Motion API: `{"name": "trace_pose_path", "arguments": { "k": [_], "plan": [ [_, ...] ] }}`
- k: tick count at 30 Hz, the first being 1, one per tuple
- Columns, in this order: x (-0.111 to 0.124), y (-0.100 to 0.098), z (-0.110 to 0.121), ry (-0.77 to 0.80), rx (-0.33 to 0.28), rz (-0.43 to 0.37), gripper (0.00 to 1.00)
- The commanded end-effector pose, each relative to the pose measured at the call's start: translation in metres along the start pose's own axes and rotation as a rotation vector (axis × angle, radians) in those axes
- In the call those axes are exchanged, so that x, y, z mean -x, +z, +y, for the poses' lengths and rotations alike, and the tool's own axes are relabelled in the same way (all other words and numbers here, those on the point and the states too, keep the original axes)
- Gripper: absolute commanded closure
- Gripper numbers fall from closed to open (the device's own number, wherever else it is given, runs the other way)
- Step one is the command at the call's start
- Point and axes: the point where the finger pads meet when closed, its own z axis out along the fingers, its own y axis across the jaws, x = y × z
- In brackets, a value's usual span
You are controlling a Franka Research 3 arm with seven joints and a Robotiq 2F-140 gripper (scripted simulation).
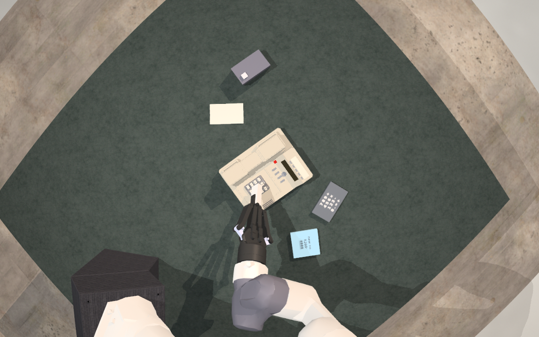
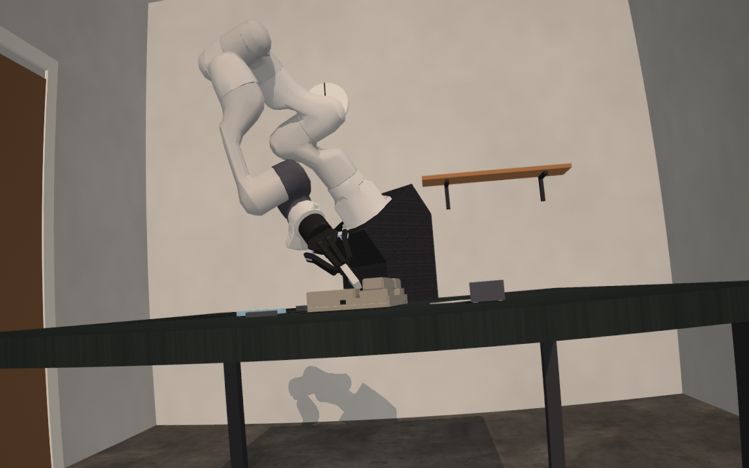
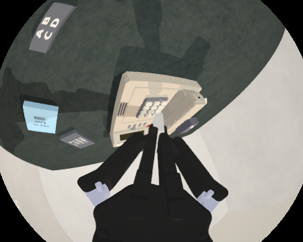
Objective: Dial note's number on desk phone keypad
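A beige desk phone (image 1: pixel 265 168) lies in the middle of the dark green mat, with its handset (image 1: pixel 251 157) in the cradle on its far-left side. My gripper (image 1: pixel 256 192) is shut, with nothing between the fingers. Its pale fingertips (image 1: pixel 257 185) point down over the grey keypad, at its near edge. From the side view the tips (image 2: pixel 354 283) sit at the phone's top surface. In the wrist view the tips (image 3: pixel 158 120) cover the keypad's (image 3: pixel 151 106) near edge. A light blue note (image 1: pixel 305 243) with small print lies to the right of my wrist.
A dark grey keypad-like card (image 1: pixel 329 201) lies right of the phone. A cream blank card (image 1: pixel 226 113) and a grey box (image 1: pixel 250 66) lie beyond it. A black pedestal (image 1: pixel 116 284) stands at the near left. A grey card lettered A B C D (image 3: pixel 49 27) shows in the wrist view.
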Motion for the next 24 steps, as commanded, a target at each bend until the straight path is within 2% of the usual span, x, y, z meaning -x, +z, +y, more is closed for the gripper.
{"name": "trace_pose_path", "arguments": {
  "k": [1, 13, 24],
  "plan": [
    [0.005, 0.003, -0.001, 0.001, 0.0, 0.002, 1.0],
    [0.018, 0.01, -0.006, 0.001, 0.0, 0.002, 1.0],
    [0.018, 0.012, -0.007, 0.001, 0.0, 0.002, 1.0]
  ]
}}
